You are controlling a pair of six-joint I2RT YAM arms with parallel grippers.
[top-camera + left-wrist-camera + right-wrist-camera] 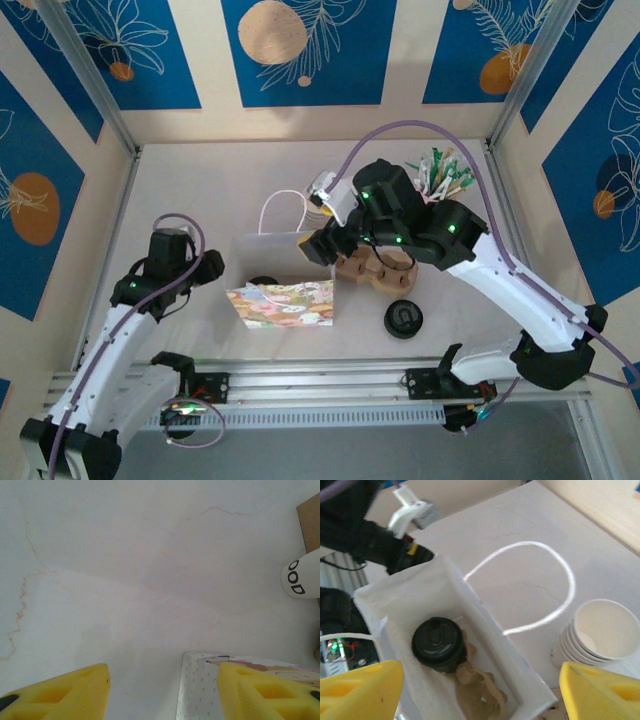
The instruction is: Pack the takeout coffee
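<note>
The coffee [436,642] stands inside the white bag [395,610], lower left. The right gripper [480,672] has open, empty jaws above it; the left gripper [162,667] has its jaws open beside the bag. Best lift straight up, clear of the handle [560,575].

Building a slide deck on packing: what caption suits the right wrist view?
Takeout coffee sits lidded inside the open white bag, spare paper cups stacked outside it.
</note>
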